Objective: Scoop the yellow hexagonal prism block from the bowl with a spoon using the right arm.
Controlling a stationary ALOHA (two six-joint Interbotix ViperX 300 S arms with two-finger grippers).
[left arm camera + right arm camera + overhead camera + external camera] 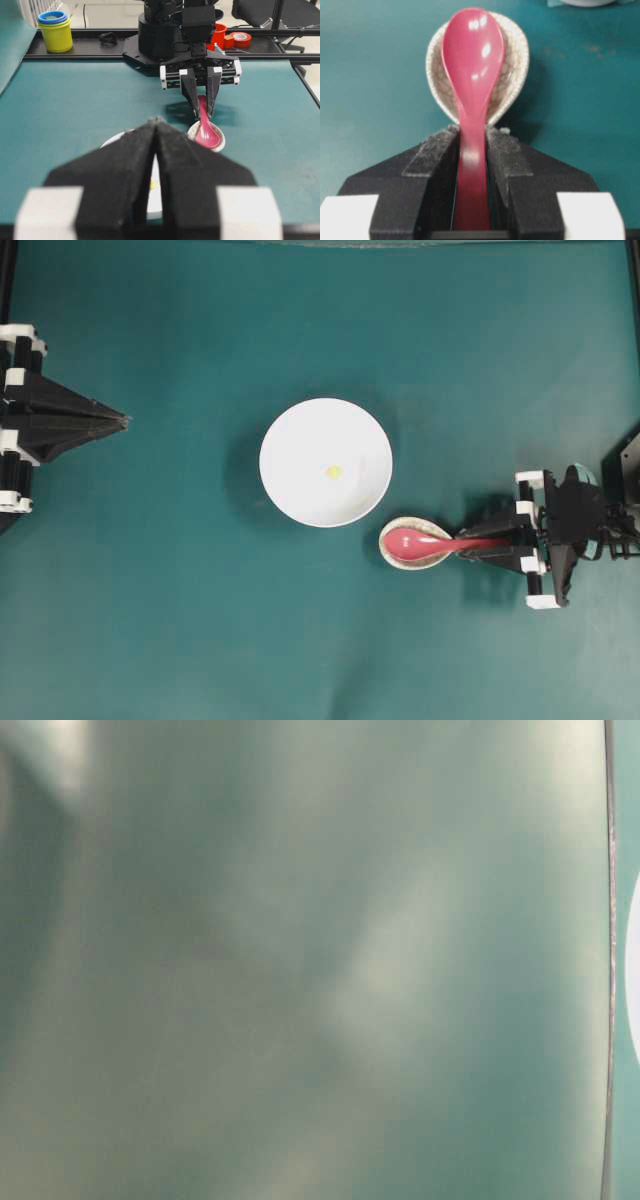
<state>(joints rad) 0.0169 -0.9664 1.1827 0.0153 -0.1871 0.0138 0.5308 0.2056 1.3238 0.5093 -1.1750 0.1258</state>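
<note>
Yellow hexagonal prism block (334, 472): tiny, lying on the floor of the white bowl (290, 435), a little right of the bowl's middle in the overhead view. Nothing touches it. From the left wrist view only a sliver of yellow shows behind the near gripper.

Bowl sits near the middle of the teal table (180, 620), upright, apart from both arms.

Pink-red spoon (420, 543): scoop rests in a small speckled beige spoon rest (392, 532) placed just beside the bowl's lower-right rim; whether rest and bowl touch, cannot tell. Handle runs out to the right, toward the right arm.

Right gripper (490, 543): jaws pinching the spoon's handle, one padded finger (434, 152) pressed on each side of it, seen plainly in the right wrist view. Scoop faces up, still seated in the rest. The fingers slope down toward the table.

Left gripper (122, 421): at the left edge of the table, well apart from bowl and spoon, jaws pressed together, holding nothing; fingertips meet in a single seam in the left wrist view.

Beyond the far table edge, left wrist view: stacked cups, yellow with a blue rim (55, 31), a red tape roll (241, 39) and a red container beside it.

Table-level view is a blurred green-grey wash; only a white edge at its right margin.
</note>
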